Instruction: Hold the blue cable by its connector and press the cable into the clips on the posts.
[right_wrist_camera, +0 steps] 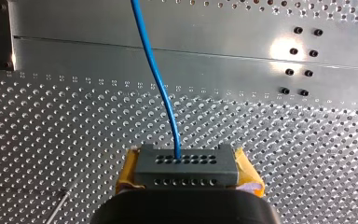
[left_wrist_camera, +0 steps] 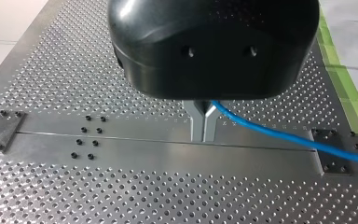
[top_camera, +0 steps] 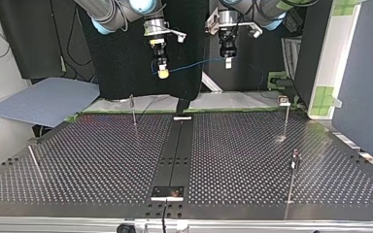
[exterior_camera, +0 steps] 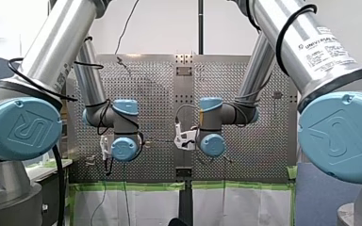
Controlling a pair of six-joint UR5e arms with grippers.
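My right gripper: yellow pads clamped on the grey connector. My left gripper: metal fingers pinched on the blue cable, which is strung between both grippers above the worktop. On my right arm I read UNIVERSAL ROBOTS. Posts: tops too small to make out.

The cable is bright blue, its connector dark grey with two rows of small holes, the pads beside it yellow, my left gripper black-bodied, the table silver and evenly dotted with holes, the arms' joint caps light blue.
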